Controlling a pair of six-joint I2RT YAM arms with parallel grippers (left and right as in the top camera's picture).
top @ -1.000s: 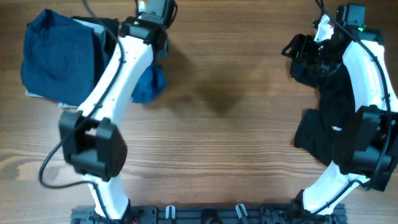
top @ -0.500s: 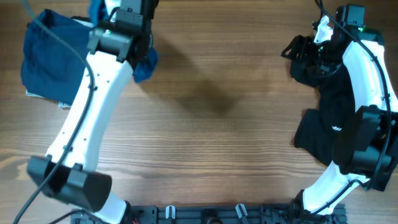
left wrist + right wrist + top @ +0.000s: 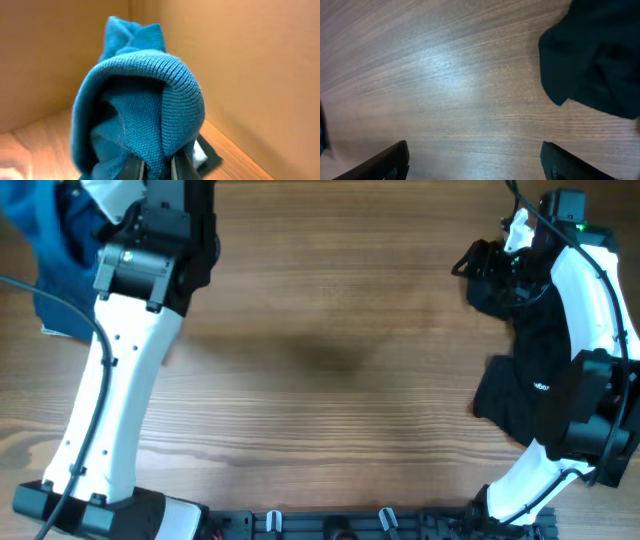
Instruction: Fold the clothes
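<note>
My left gripper (image 3: 156,169) is shut on a bunched fold of a medium-blue knit shirt (image 3: 140,100) and holds it up in the air. From overhead the blue fabric (image 3: 58,240) shows at the far top left, partly under my left arm, and the left jaws are hidden there. Black garments (image 3: 540,370) lie in a heap at the right under my right arm. My right gripper (image 3: 475,160) is open and empty above bare wood, with a black garment's edge (image 3: 600,55) to its upper right. It shows overhead (image 3: 482,262) at the top of the black heap.
The wooden table (image 3: 340,380) stretches between the two arms. Tan, cardboard-coloured walls (image 3: 240,65) stand close behind the lifted blue shirt in the left wrist view. A white and dark item (image 3: 202,152) lies below the shirt.
My left arm has swung up and to the left, carrying the blue shirt from near the table's upper middle-left to the top left corner. The right arm has not moved.
</note>
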